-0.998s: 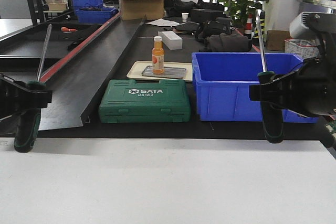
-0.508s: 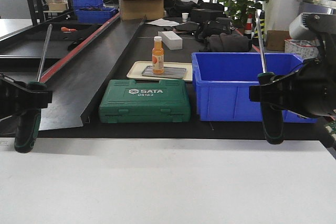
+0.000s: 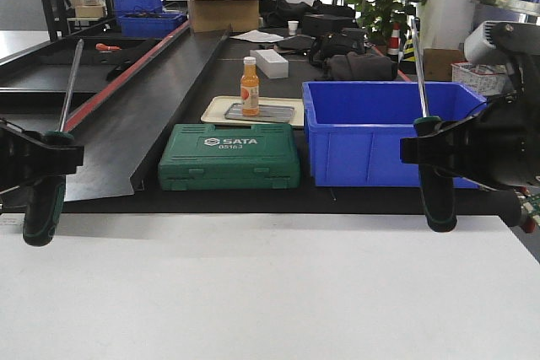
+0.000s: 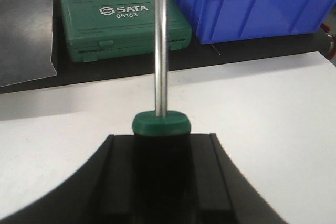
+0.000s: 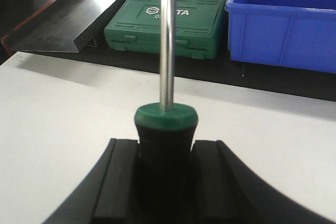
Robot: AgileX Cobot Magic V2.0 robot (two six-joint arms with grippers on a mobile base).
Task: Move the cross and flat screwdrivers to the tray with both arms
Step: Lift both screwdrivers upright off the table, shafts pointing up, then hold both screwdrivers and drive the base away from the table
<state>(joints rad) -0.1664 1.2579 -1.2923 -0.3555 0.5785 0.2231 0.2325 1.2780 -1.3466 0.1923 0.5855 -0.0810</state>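
Note:
Two alike screwdrivers with black handles, green trim and long steel shafts stand nearly upright above the white table (image 3: 270,292). My left gripper (image 3: 35,158) is shut on the handle of the left screwdriver (image 3: 69,90), whose green collar (image 4: 160,123) shows just past the jaws. My right gripper (image 3: 440,151) is shut on the handle of the right screwdriver (image 3: 419,82), green collar (image 5: 166,116) likewise above the jaws. Both handles hang below the grippers, clear of the table. The tips are too small to tell apart. No tray is in view on the white table.
Beyond the white table, a black bench holds a green SATA case (image 3: 229,156), a deep blue bin (image 3: 384,137), and a cream dish (image 3: 221,107) with an orange bottle (image 3: 249,88). A long dark metal ramp (image 3: 143,115) runs along the left.
The bench with the green case and blue bin has slid slightly up and left in the front view. Both grippers keep the same hold and the same place in the view.

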